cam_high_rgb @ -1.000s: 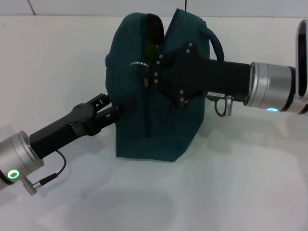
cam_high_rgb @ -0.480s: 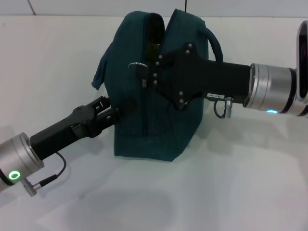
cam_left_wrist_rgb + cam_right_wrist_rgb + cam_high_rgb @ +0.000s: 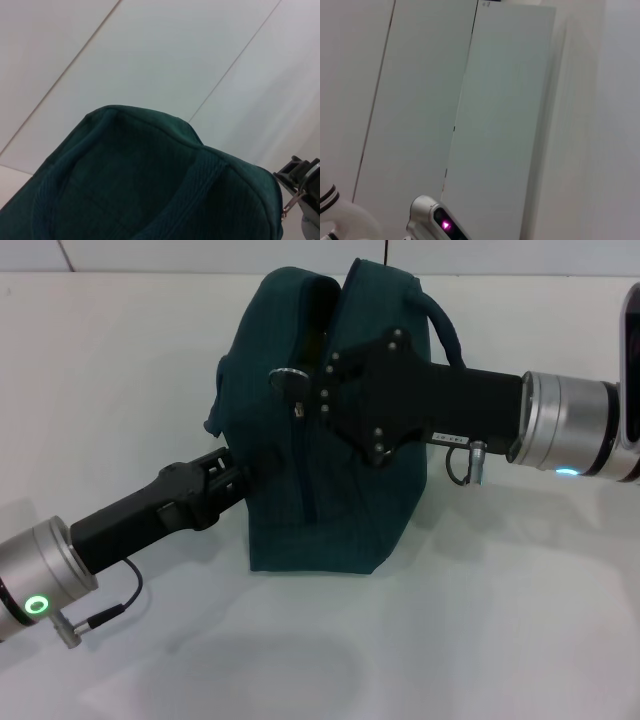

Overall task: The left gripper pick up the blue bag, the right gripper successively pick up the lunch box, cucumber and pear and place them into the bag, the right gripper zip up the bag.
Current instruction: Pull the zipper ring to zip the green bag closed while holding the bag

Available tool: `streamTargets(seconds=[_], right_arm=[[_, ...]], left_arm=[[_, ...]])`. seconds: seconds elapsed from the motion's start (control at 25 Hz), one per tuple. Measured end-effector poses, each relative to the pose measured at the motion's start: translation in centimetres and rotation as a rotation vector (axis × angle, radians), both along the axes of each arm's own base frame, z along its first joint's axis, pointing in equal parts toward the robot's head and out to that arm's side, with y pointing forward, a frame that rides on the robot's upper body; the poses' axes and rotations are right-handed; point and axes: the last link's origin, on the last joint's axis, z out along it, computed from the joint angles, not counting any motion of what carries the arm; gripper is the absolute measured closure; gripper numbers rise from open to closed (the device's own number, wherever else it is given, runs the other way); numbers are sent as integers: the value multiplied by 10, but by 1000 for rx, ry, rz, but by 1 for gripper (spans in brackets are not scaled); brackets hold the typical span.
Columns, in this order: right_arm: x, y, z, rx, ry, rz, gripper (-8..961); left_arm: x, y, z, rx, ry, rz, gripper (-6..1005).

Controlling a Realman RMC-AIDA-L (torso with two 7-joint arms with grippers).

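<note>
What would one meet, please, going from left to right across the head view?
Left gripper, a black two-fingered claw on a silver wrist → dark teal fabric bag → right gripper's silver and white wrist.

The blue bag [image 3: 330, 430] is matt woven cloth with a fine ribbed weave, its padded handle [image 3: 185, 200] coarser in texture, and a small shiny metal ring pull [image 3: 288, 375] sits at its zip. The left gripper [image 3: 232, 475] and right gripper [image 3: 315, 390] look like matt black plastic, each on a brushed, satin metal wrist. The table [image 3: 500, 620] is smooth, matt white.
</note>
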Motion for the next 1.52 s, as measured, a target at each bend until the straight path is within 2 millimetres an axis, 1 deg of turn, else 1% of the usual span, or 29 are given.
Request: streamTargets(seconds=[0.08, 0.28, 0.52, 0.72, 1.08, 1.24, 1.52], right_arm=[[0, 0, 0, -1, 5, -4, 945], [3, -3, 2, -4, 15, -12, 945], [3, 1, 9, 7, 54, -39, 945], [3, 2, 10, -37, 65, -82, 945], [8, 7, 7, -103, 54, -189, 945], [10, 11, 7, -121, 48, -237, 945], [11, 18, 16, -136, 83, -289, 944]], left_arm=[[0, 0, 0, -1, 0, -1, 605], [1, -1, -2, 1, 13, -14, 680], [2, -3, -6, -10, 31, -40, 716], [3, -4, -7, -19, 36, -53, 746], [4, -7, -9, -19, 37, -67, 886], [6, -9, -10, -12, 45, -99, 916], [9, -12, -14, -24, 52, -124, 938]])
